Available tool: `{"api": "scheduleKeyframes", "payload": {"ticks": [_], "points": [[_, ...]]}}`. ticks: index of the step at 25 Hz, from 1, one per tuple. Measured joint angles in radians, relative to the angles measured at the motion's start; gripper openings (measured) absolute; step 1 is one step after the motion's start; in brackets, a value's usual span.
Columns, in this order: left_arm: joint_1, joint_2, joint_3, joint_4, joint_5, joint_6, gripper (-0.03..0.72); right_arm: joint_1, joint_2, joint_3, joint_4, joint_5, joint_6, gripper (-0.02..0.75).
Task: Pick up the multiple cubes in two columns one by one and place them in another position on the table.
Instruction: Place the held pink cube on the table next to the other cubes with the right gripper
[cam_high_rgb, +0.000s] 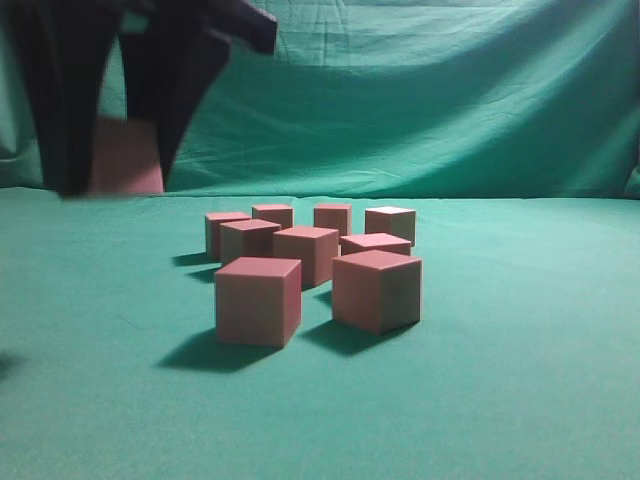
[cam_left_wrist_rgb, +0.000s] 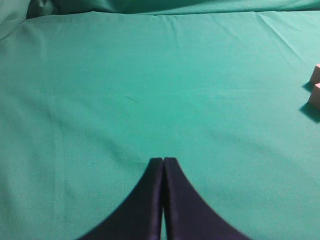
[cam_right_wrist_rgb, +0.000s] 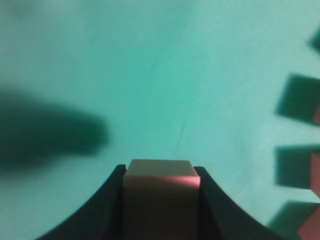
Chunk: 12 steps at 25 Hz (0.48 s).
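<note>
Held cube (cam_high_rgb: 127, 156): seen in the exterior view at 10 o'clock, raised above the table (cam_high_rgb: 520, 400), between two dark fingers; edges blurred there.
Right gripper (cam_right_wrist_rgb: 161, 175): pinched on that cube; in the right wrist view the fingers (cam_right_wrist_rgb: 107, 205) are pressed against both its side faces.
Left gripper (cam_left_wrist_rgb: 163, 160): shown only in the left wrist view, at 6 o'clock; fingers pressed together, nothing between them, bare cloth beneath.
Cube group (cam_high_rgb: 312, 262): nine cubes are counted on the table in the exterior view, just left of centre, in two rough columns running away from the camera.
Front pair: nearest left cube (cam_high_rgb: 258, 300) and nearest right cube (cam_high_rgb: 377, 289) stand apart, each upright, shadows cast toward 7 o'clock.
Rear cubes: packed closer; contact between them cannot be told.
View differences: the left wrist view shows only two cube corners (cam_left_wrist_rgb: 315, 85) at 3 o'clock; the right wrist view shows cube edges and their shadows at 3 to 5 o'clock, count uncertain.
Total: ten cubes, one held.
Appearance: sharp-edged, plain blocks, tan-brown sides, reddish-pink tops.
Backdrop (cam_high_rgb: 450, 100): wrinkled green cloth, upright, behind the table.
</note>
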<state>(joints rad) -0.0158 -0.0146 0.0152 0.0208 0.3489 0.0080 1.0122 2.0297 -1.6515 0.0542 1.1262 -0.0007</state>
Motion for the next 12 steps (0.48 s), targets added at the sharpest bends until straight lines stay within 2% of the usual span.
{"api": "scheduleKeyframes", "payload": {"ticks": [7, 12], "points": [[0.0, 0.0, 0.0, 0.0, 0.0, 0.0, 0.0, 0.0, 0.053, 0.0, -0.062, -0.05, 0.074, 0.265], [0.0, 0.0, 0.0, 0.0, 0.0, 0.0, 0.0, 0.0, 0.076, 0.007, -0.067, -0.083, 0.114, 0.265]]}}
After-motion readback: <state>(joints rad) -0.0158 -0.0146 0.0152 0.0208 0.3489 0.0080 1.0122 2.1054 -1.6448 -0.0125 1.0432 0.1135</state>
